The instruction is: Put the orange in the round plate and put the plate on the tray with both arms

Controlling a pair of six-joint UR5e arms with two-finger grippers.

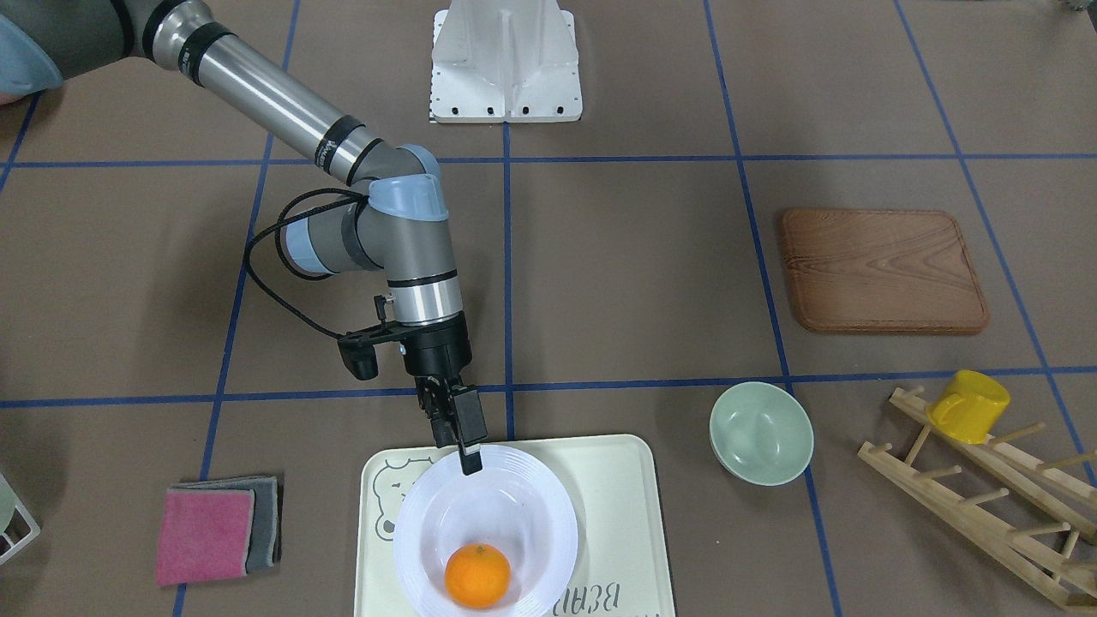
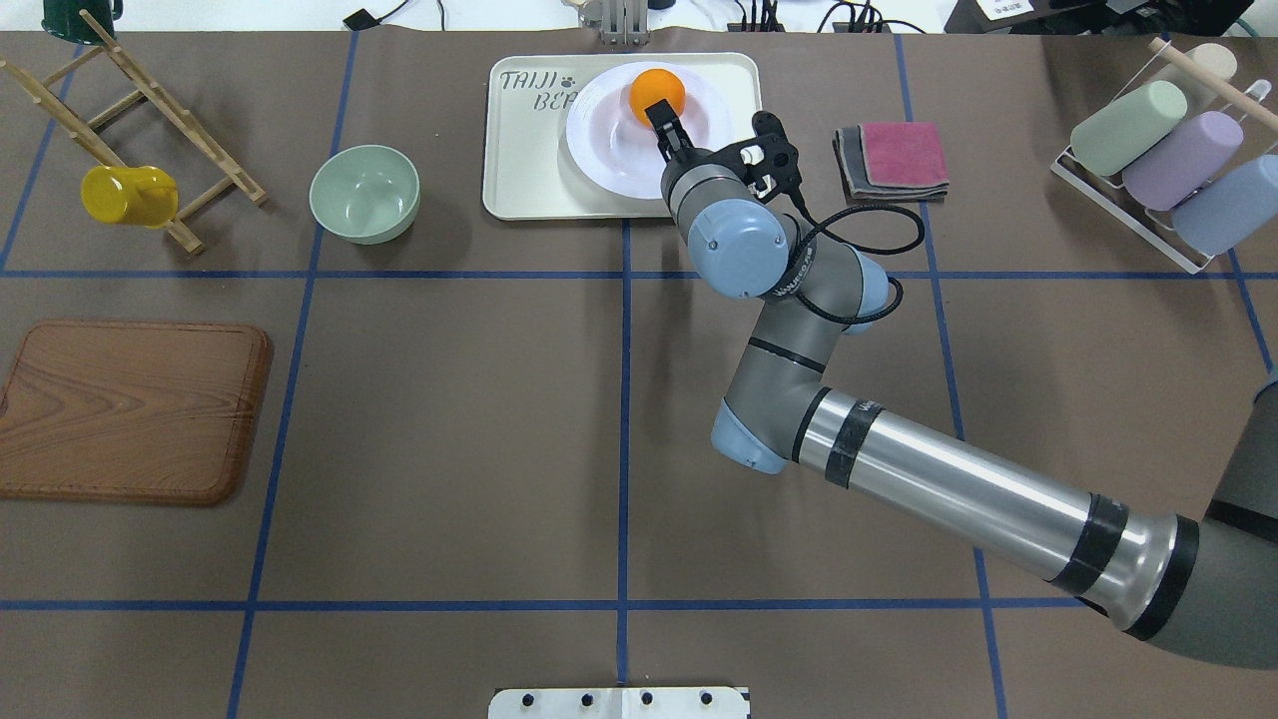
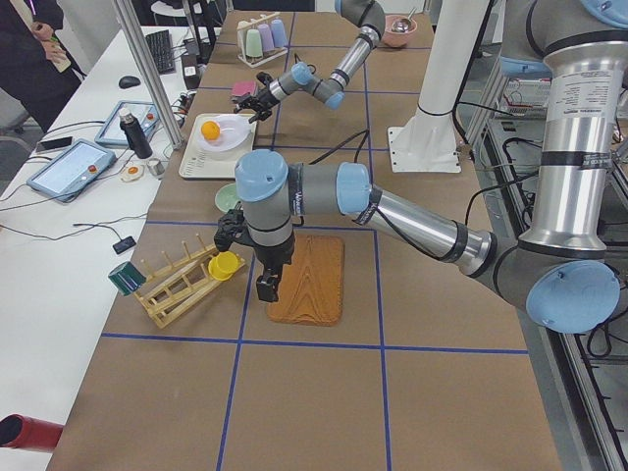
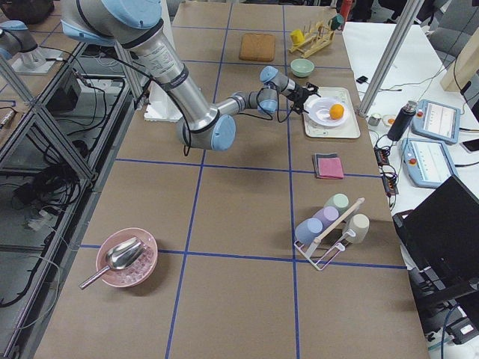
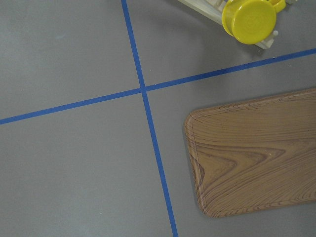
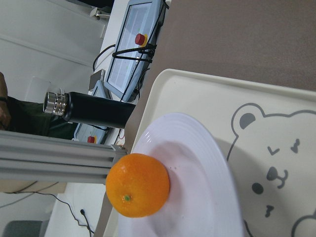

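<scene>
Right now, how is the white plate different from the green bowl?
The white plate is wide and shallow; the green bowl is smaller and deeper. The plate holds an orange; the bowl is empty. The plate sits on the tray; the bowl stands on the table beside the tray. Both are round and upright.

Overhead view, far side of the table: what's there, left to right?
Wooden rack with the yellow mug on it → pale-green bowl → tray carrying the round plate and orange → folded cloths → pastel cups on a wire rack.
</scene>
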